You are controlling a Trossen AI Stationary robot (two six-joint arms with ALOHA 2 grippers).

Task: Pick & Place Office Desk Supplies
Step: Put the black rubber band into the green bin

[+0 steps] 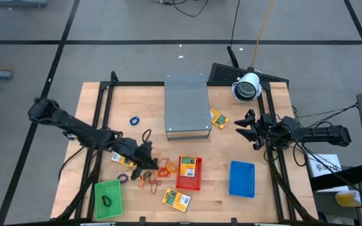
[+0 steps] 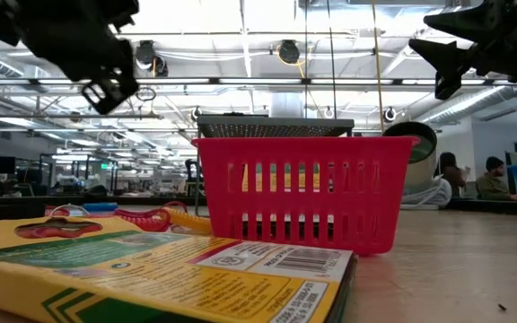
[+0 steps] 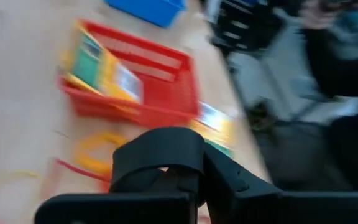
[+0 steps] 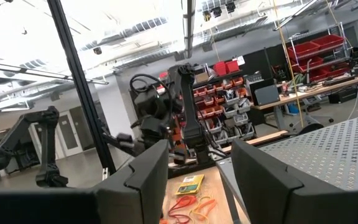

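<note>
Your left gripper point(image 1: 148, 157) hovers over the tangle of rubber bands point(image 1: 159, 171) on the bench point(image 1: 93, 125); its jaws are shut. The bands look light, soft and springy, so pinch a single strand where it lies clear of the rest. The packets point(image 1: 176, 198) look stiff, flat and light, so take them across the narrow edges. The red tray point(image 1: 189, 182) holds one packet, the green tray point(image 1: 108, 198) a dark loop, the blue tray point(image 1: 242, 179) nothing visible. Your right gripper point(image 1: 245, 129) waits by the grey box point(image 1: 186, 105), jaws spread.
</note>
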